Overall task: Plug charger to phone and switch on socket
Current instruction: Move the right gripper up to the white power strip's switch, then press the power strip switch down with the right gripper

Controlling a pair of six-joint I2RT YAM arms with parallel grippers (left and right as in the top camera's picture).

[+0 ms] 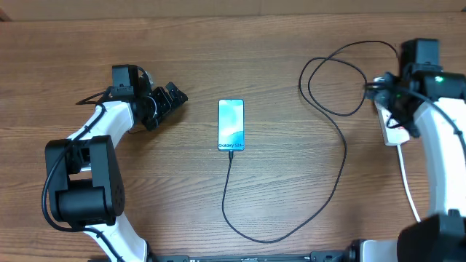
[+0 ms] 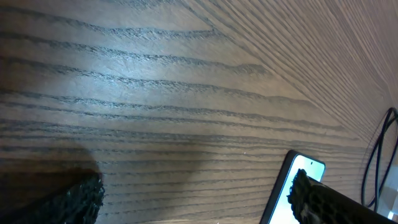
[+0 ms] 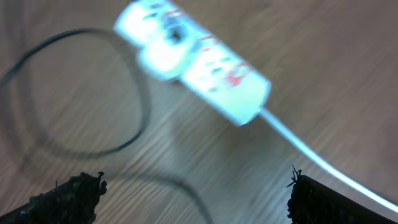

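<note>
The phone [image 1: 231, 124] lies flat mid-table, its teal screen lit. The black charger cable [image 1: 342, 156] meets the phone's near end, loops toward the front edge, then climbs right and coils near the socket strip [image 1: 394, 131], which is partly under my right arm. My right gripper [image 1: 389, 102] hovers above the strip, open and holding nothing. The right wrist view is blurred: the white strip [image 3: 205, 65], the cable [image 3: 140, 109], fingers [image 3: 74, 196] wide apart. My left gripper [image 1: 171, 98] rests open left of the phone [image 2: 297, 180], fingertips [image 2: 326, 202] apart over bare wood.
The strip's thick white cord [image 1: 408, 185] runs toward the front right edge, also as a pale line [image 3: 323, 158] in the right wrist view. A stretch of black cable [image 2: 376, 162] shows at the right edge of the left wrist view.
</note>
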